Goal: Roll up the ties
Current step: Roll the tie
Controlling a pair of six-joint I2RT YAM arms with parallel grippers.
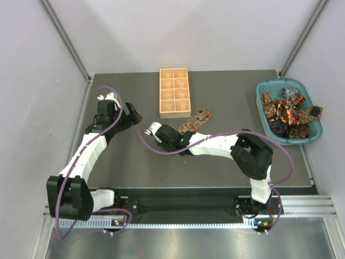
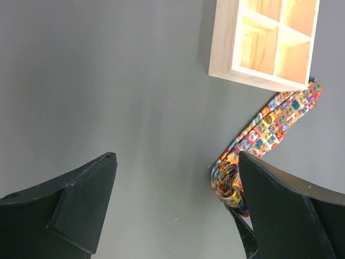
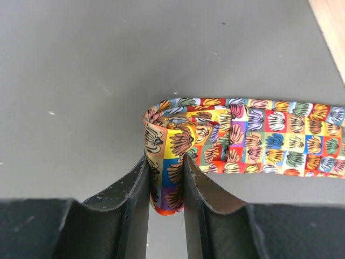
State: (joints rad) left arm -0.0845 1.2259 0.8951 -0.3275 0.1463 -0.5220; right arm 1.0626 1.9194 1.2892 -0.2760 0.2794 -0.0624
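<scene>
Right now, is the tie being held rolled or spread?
Mostly spread: the tie is folded only at its end, between the right fingers.

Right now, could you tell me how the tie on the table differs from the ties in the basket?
The tie on the table lies alone, stretched out beside the tray; the ties in the basket are heaped in a tangle. The tie on the table has its folded end pinched in the right gripper; the ties in the basket are untouched. Both carry busy, colourful prints.
</scene>
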